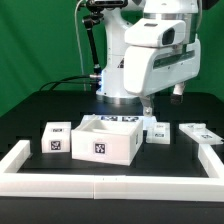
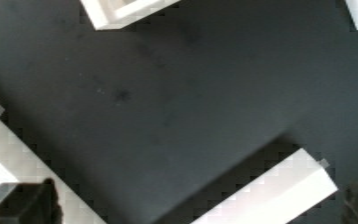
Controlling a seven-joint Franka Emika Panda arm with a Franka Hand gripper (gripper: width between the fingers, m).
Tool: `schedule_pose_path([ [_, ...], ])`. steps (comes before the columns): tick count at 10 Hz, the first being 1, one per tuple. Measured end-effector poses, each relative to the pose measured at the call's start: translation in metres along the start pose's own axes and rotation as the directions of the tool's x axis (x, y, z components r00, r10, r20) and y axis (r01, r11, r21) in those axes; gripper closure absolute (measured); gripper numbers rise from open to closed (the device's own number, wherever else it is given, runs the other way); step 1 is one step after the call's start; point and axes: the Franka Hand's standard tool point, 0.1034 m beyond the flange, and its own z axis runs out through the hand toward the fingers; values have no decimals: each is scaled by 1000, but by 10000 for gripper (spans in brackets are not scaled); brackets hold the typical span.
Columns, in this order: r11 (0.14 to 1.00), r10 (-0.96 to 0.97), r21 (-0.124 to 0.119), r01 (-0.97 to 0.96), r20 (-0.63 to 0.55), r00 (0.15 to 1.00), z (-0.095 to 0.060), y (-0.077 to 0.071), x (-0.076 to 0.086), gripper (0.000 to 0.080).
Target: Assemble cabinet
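At the near edge, 6 o'clock: a long low white rail (image 1: 110, 186) crosses the black table (image 1: 40, 105), its short ends turning away at both sides.
Box: the cabinet's open white box (image 1: 105, 140) sits mid-table just behind the rail, with a black-and-white tag on its front.
Block: a small tagged white block (image 1: 55, 140) stands at the box's 9 o'clock, near but apart.
Panels: a flat tagged panel (image 1: 158, 130) lies at the box's 3 o'clock; a second panel (image 1: 200, 133) lies farther out the same way.
Gripper: the gripper (image 1: 148, 110) hangs low behind the box's far corner, toward 1 o'clock. Its fingers are apart. The wrist view shows mostly bare table and two dark fingers (image 2: 25, 205).
Arm: the white arm (image 1: 150, 50) rises at 12 o'clock.
Backdrop: a green curtain (image 1: 30, 40).
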Motion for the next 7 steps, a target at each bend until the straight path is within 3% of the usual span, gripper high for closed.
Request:
schedule_pose_path([
  [5, 1000, 0, 3, 0, 3, 1000, 0, -1, -1, 1],
  [6, 999, -51, -12, 51, -11, 999, 1, 0, -2, 1],
  [7, 988, -152, -42, 151, -33, 988, 7, -9, -13, 1],
])
